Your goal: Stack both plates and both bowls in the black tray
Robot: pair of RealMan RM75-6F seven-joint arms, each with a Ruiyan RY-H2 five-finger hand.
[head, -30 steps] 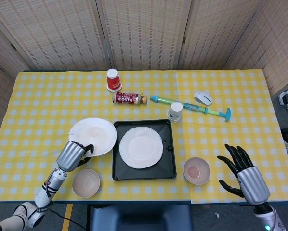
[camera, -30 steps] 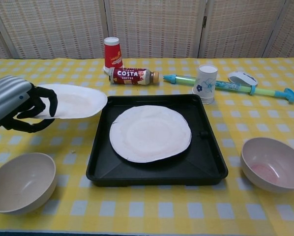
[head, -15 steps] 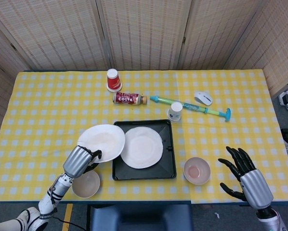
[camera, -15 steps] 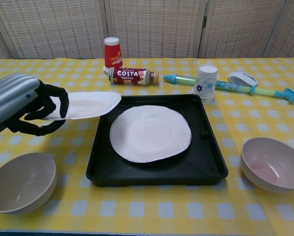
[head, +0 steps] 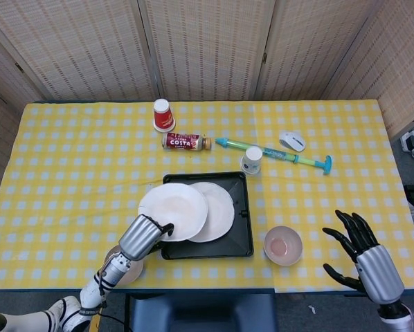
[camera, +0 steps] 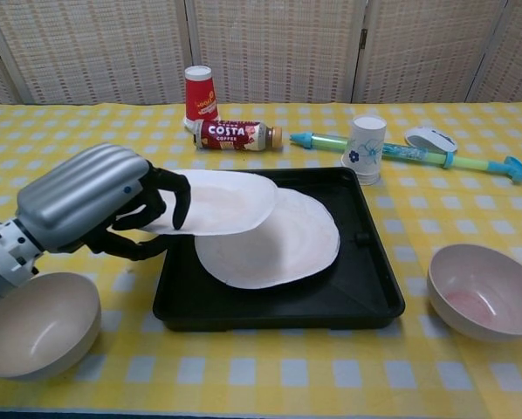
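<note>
My left hand (head: pixel 145 236) (camera: pixel 99 209) grips the near left rim of a white plate (head: pixel 174 211) (camera: pixel 222 201) and holds it in the air over the left part of the black tray (head: pixel 240 238) (camera: pixel 366 301). A second white plate (head: pixel 219 211) (camera: pixel 287 244) lies flat in the tray, partly covered by the held one. A beige bowl (camera: pixel 36 323) (head: pixel 129 271) sits on the cloth at the near left, mostly hidden under my left arm in the head view. A pink-tinted bowl (head: pixel 283 245) (camera: pixel 486 291) stands right of the tray. My right hand (head: pixel 365 259) hovers open at the near right.
Behind the tray lie a red paper cup (head: pixel 163 115) (camera: pixel 200 93), a Costa coffee bottle (head: pixel 186 142) (camera: pixel 236 134), a small white cup (head: pixel 252 160) (camera: pixel 367 147), a green-blue water gun (head: pixel 276 153) (camera: pixel 453 157) and a white mouse (head: pixel 291 141) (camera: pixel 430 138).
My left hand has carried the white plate rightward, from beside the tray's left edge to over the tray and the plate lying in it. My right hand drew slightly back toward the near edge.
</note>
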